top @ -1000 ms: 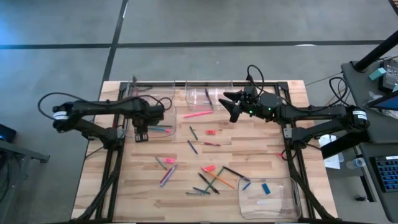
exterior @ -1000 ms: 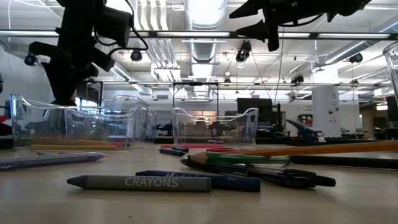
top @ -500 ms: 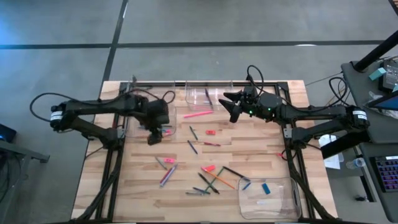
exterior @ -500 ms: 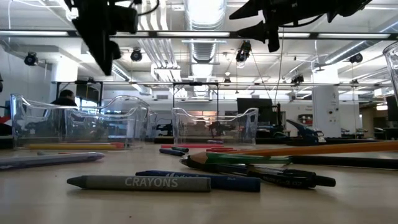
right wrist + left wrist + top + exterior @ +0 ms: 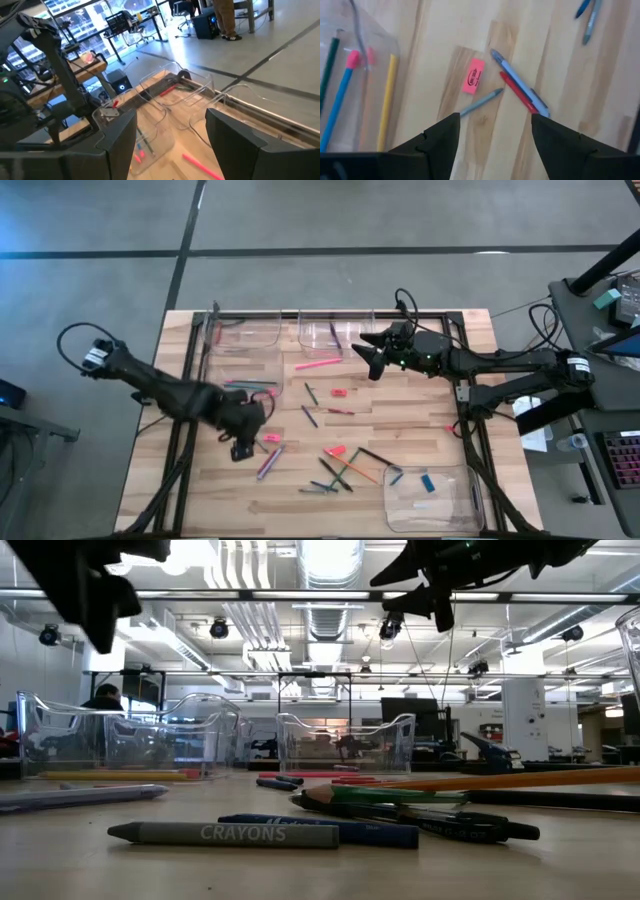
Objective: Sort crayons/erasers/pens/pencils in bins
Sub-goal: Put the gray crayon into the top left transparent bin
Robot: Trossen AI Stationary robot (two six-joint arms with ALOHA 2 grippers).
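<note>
While the left hand [image 5: 240, 448] gapes over a pink eraser [image 5: 473, 76] (lower-left desk [image 5: 420, 410]), the right hand [image 5: 366, 356] hangs apart, upper centre.

left gripper [image 5: 240, 448] blurred — low view crops it.

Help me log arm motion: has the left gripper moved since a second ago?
Yes. The left gripper left the left bin for the loose pink eraser.

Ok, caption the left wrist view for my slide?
Open left claw hovering over a pink eraser and loose pens on the wooden table.
</note>
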